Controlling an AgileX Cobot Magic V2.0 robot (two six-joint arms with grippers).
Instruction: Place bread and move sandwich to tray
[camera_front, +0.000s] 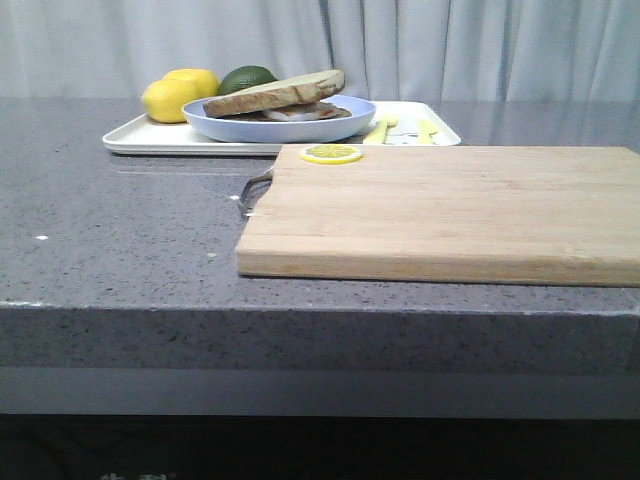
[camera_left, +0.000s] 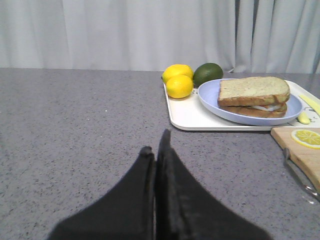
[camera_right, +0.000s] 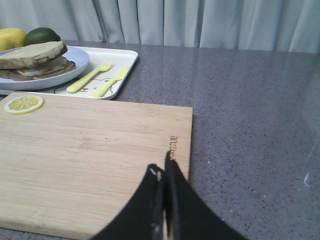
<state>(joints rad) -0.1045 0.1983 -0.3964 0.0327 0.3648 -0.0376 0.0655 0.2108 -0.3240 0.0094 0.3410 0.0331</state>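
The bread (camera_front: 275, 93) lies as the top slice of the sandwich (camera_left: 254, 97) on the round light-blue plate (camera_front: 215, 125). The plate stands on the white tray (camera_front: 150, 138) at the back of the counter. The bread also shows in the right wrist view (camera_right: 31, 53), with the plate (camera_right: 77, 62) and the tray (camera_right: 125, 62). My left gripper (camera_left: 156, 145) is shut and empty, over bare counter in front of the tray (camera_left: 190, 112). My right gripper (camera_right: 162, 170) is shut and empty, over the right near part of the cutting board. Neither gripper shows in the front view.
A wooden cutting board (camera_front: 450, 210) with a metal handle (camera_front: 252, 192) lies in front of the tray, a lemon slice (camera_front: 332, 154) at its far left corner. Two lemons (camera_front: 178, 95) and an avocado (camera_front: 246, 78) sit on the tray's left; a yellow fork (camera_right: 90, 77) and knife (camera_right: 110, 82) on its right.
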